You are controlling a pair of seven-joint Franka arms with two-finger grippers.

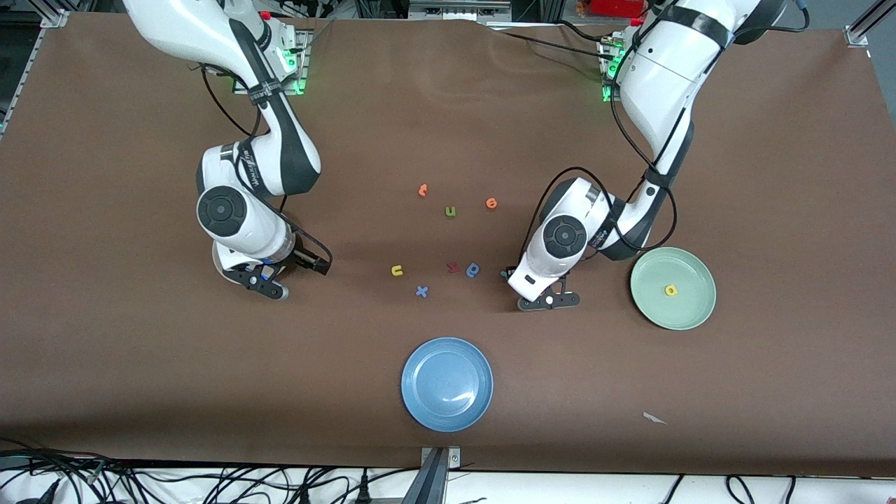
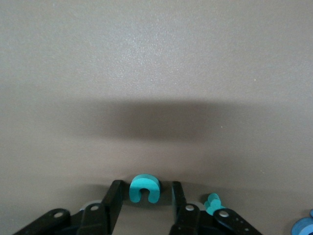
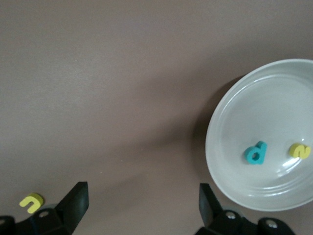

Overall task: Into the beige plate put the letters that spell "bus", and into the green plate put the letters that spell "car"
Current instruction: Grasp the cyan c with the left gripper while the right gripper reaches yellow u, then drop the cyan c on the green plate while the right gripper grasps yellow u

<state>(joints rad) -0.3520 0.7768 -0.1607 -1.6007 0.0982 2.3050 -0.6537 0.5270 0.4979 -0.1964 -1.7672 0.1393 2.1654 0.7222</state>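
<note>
The left gripper (image 2: 145, 204) is down at the table beside the green plate (image 1: 693, 315), its jaws apart on either side of a teal c (image 2: 144, 188) that lies flat between them, with gaps showing on both sides. A second teal letter (image 2: 213, 202) lies just beside one finger. A yellow a (image 1: 671, 290) sits in the green plate. The right gripper (image 3: 142, 203) hangs with jaws spread wide beside the beige plate (image 3: 230, 176), which holds a teal b (image 3: 256, 152) and a yellow s (image 3: 299, 151); a yellow u (image 1: 397, 270) lies on the table. The c looks light, soft and thin: pinch its outer curves gently, or it may tip or squirt out.
</note>
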